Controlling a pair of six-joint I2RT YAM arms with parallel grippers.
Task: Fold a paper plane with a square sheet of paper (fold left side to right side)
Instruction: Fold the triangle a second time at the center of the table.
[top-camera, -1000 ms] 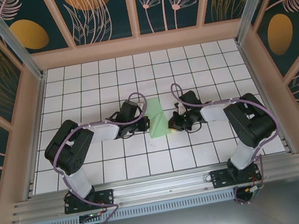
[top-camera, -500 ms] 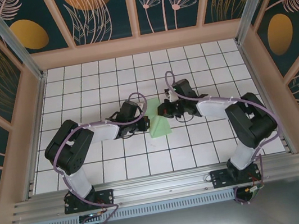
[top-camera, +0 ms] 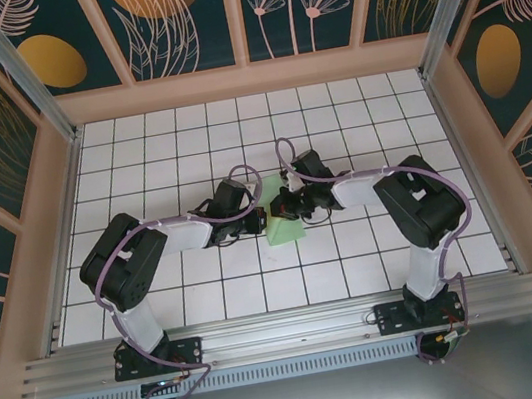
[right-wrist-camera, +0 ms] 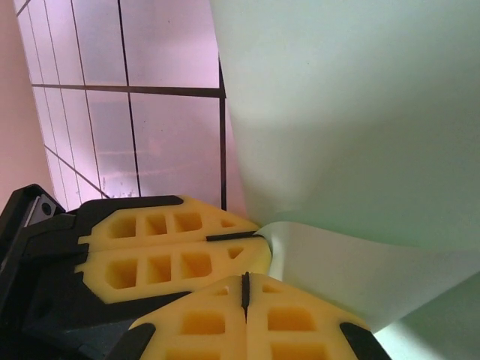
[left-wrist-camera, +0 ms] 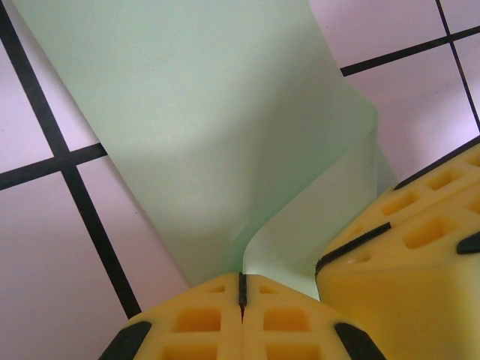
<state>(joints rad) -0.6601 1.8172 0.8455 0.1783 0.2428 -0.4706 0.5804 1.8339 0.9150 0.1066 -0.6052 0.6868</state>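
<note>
At the bottom of the top view, an aluminium rail (top-camera: 287, 330) carries both arm bases. From there the left arm (top-camera: 126, 272) and the right arm (top-camera: 427, 204) bend inward over the white gridded table (top-camera: 211, 299) and meet near the middle of the frame.

The left gripper (top-camera: 257, 220) lies low, just left of centre, pointing right. In the left wrist view its yellow fingers (left-wrist-camera: 187, 330) are pressed together at the bottom edge. A lifted flap of the square sheet of paper (left-wrist-camera: 202, 112) narrows down into the seam between them, so they are pinched on the sheet.

The right gripper (top-camera: 283, 204) comes in from the right and sits just beside the left one, over the same strip of paper. In its own wrist view the yellow fingers (right-wrist-camera: 300, 322) are closed against each other at the lower middle. The curled flap touches their tips. I cannot tell whether any paper is caught between them.

The pale mint-green sheet lies at the centre of the table as a narrow, upright band, partly under both grippers. One layer rests flat on the tiles and another curls up from it.

Beyond the sheet, rows of white tiles run up to the back wall (top-camera: 177, 21), which is dark teal and painted with orange ovals and pale plant outlines.
</note>
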